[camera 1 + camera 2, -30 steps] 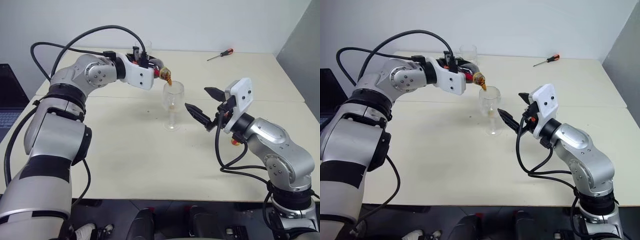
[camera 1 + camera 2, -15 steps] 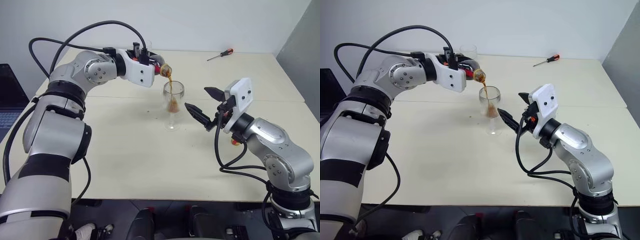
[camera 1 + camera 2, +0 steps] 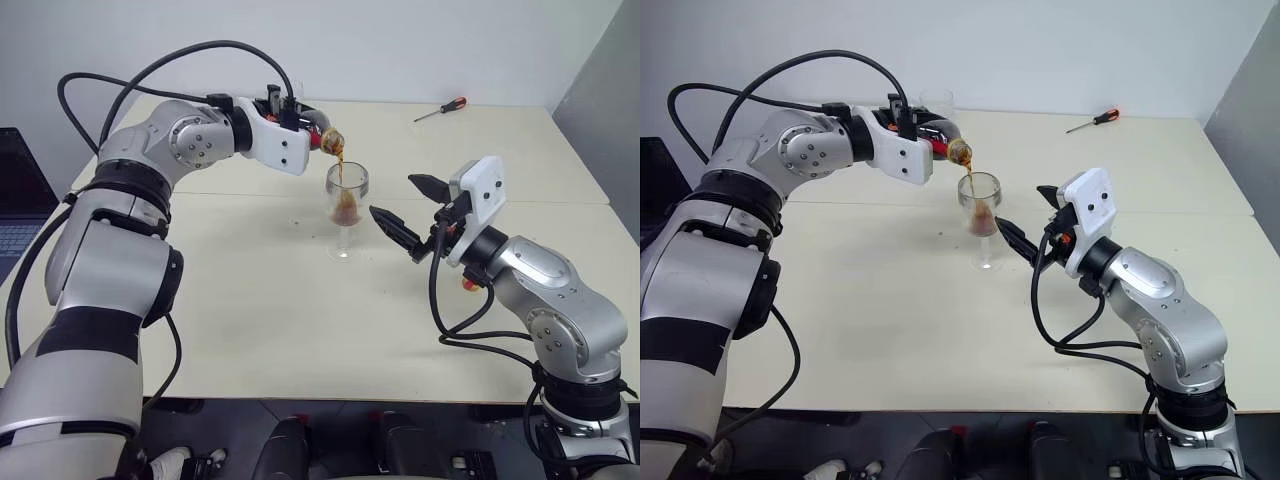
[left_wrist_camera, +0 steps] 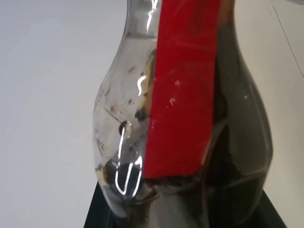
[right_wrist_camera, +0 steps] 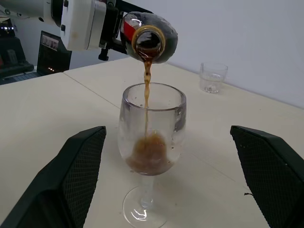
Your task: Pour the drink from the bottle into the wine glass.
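the left gripper (image 3: pixel 300 125) is clamping the bottle (image 5: pixel 151 38) and holding it tipped over on its side above the table (image 3: pixel 250 300), mouth pointing down toward the wine glass (image 5: pixel 151 142). the cap is off and a thin stream of the drink (image 5: pixel 146 95) is running out of the mouth straight into the bowl. the bottle's mouth is sitting just above the rim, not touching it. in the left wrist view the bottle (image 4: pixel 190 118) is right up against the camera, red label strip running along it, dark liquid pooling on one side of the body while the other side is looking clear.

the wine glass (image 3: pixel 346 212) is standing upright on its foot around the middle of the table, and a small pool of foamy brown drink is collecting at the bottom of the bowl. most of the bowl is still clear.

the right gripper (image 3: pixel 408 208) is hanging just beside the glass with its two black fingers (image 5: pixel 78 171) spread wide apart, gripping nothing. from the right wrist view the glass is sitting between the two fingers but not touching either one.

other stuff lying around: a short clear tumbler (image 5: pixel 213 77) standing further back on the table behind the bottle, and a screwdriver (image 3: pixel 441 109) with a red handle lying near the far edge, well apart from everything else.
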Controlling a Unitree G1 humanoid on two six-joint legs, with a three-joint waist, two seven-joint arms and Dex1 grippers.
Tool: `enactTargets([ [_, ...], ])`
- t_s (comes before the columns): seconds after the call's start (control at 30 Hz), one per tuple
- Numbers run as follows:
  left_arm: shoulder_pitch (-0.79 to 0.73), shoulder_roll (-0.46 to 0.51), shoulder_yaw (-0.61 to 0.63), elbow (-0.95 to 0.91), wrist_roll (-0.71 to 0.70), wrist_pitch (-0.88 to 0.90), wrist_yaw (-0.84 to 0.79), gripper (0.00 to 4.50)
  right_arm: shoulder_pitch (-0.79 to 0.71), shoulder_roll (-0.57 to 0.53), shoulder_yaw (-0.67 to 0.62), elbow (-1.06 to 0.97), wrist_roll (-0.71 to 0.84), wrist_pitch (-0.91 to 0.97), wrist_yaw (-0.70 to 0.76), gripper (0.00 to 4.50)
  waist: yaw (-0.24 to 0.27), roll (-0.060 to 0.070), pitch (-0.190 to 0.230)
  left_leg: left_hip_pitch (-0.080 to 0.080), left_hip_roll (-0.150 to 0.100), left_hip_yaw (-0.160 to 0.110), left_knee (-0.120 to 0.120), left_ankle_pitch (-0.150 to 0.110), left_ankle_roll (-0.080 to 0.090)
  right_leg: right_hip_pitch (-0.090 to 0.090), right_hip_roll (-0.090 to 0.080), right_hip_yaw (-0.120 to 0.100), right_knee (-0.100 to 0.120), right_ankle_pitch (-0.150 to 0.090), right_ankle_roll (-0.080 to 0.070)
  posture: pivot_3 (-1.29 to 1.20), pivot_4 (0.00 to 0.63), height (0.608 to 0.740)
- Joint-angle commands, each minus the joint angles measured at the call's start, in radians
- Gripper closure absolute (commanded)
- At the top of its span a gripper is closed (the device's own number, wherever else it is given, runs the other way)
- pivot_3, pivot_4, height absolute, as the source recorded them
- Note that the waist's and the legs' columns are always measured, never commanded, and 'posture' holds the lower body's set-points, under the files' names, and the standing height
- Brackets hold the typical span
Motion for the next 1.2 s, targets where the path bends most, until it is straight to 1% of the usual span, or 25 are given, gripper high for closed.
enactTargets([
  [0.03,-0.052,0.018,0.005,-0.007,-0.007,-0.011,0.029,3.34,-0.012,0.002,-0.010,-0.034,0.005,-0.018,0.000,0.00,0.000,0.000,0.000,0.000,0.000,0.000,0.000,0.000,0.000,0.000,0.000,0.000,0.000,0.000,0.000,0.00,0.150,0.740],
  [1.2,-0.073,0.032,-0.040,-0.004,0.044,-0.015,0.087,3.34,-0.016,0.000,-0.010,-0.020,0.003,-0.019,0.006,0.00,0.000,0.000,0.000,0.000,0.000,0.000,0.000,0.000,0.000,0.000,0.000,0.000,0.000,0.000,0.000,0.00,0.150,0.740],
])
